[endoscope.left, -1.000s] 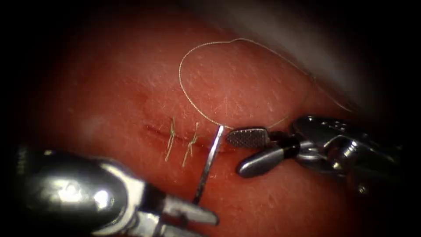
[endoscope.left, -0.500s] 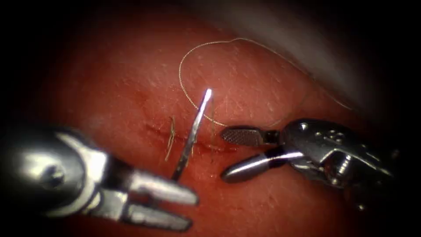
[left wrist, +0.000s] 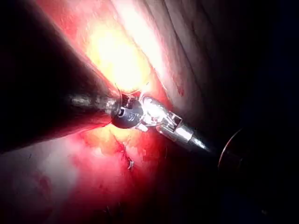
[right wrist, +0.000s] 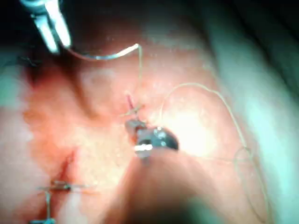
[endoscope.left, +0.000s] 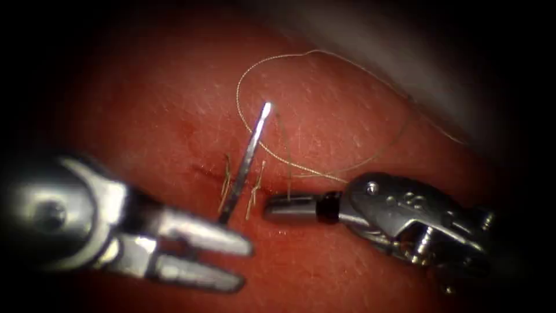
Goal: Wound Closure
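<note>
The tissue [endoscope.left: 347,116] has a cut [endoscope.left: 202,171] with two tied stitches [endoscope.left: 226,181] across it. My left tool [endoscope.left: 231,240] comes in from the lower left, its jaws shut on the curved needle [endoscope.left: 246,159] near one end. The needle stands up free of the tissue over the stitches. Thread [endoscope.left: 282,156] leaves its upper end and drops to the right tool [endoscope.left: 277,207], whose jaws lie shut on it at the cut, just right of the stitches. The right wrist view shows the needle [right wrist: 105,56], the left tool [right wrist: 52,30] and the right jaws [right wrist: 139,135].
Slack thread [endoscope.left: 240,87] lies in a wide loop on the tissue behind the cut and trails off to the right edge [endoscope.left: 440,130]. The finished stitches [right wrist: 56,186] are seen again in the right wrist view. Red fluid wets the tissue around the cut.
My left tool carried the needle up and to the left, away from the cut, trailing thread. The right tool slid left along the cut and its open jaws closed.
</note>
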### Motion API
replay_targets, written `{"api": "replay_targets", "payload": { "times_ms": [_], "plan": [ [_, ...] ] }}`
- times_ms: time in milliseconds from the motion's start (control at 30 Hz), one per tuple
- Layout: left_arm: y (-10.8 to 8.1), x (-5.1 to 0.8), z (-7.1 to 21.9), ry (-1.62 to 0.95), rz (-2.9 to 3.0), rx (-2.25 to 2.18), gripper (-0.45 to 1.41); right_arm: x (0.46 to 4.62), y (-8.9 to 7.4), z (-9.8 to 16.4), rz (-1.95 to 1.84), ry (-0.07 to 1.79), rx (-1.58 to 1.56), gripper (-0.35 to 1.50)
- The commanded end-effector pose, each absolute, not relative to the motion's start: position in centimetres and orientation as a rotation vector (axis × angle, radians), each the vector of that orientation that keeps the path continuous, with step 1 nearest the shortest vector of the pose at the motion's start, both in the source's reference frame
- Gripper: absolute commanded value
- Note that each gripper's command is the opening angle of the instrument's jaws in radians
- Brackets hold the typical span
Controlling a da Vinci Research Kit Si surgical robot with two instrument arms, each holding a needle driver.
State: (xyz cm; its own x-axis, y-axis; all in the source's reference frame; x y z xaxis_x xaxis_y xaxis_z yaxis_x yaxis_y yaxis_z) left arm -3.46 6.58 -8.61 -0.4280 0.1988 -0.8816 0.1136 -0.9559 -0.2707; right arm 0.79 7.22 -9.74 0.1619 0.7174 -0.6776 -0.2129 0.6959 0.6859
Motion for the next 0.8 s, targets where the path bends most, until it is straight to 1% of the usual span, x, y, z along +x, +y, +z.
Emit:
{"api": "replay_targets", "payload": {
  "times_ms": [33, 233, 333, 700, 733, 767, 800],
  "plan": [
    [6.6, -3.49, -8.6, -0.452, 2.573, -1.649, -0.35, 0.82, 7.3, -9.7, 0.703, 1.243, 0.496, -0.35],
    [6.6, -3.36, -8.5, -0.44, 2.576, -1.64, -0.35, 0.89, 7.1, -10.0, 0.675, 1.249, 0.59, -0.35],
    [6.7, -3.17, -8.4, -0.419, 2.582, -1.621, -0.35, 0.99, 6.8, -10.4, 0.635, 1.258, 0.652, -0.35],
    [6.8, -2.76, -8.2, -0.378, 2.595, -1.579, -0.35, 1.15, 6.6, -10.8, 0.612, 1.318, 0.736, -0.35],
    [6.8, -2.76, -8.2, -0.376, 2.595, -1.577, -0.35, 1.16, 6.7, -10.8, 0.622, 1.321, 0.709, -0.03],
    [6.8, -2.75, -8.2, -0.373, 2.594, -1.572, -0.35, 1.18, 6.7, -10.8, 0.666, 1.327, 0.631, 0.93],
    [6.8, -2.75, -8.2, -0.372, 2.594, -1.57, -0.35, 1.18, 6.7, -10.8, 0.681, 1.327, 0.6, 1.2]
  ]
}}
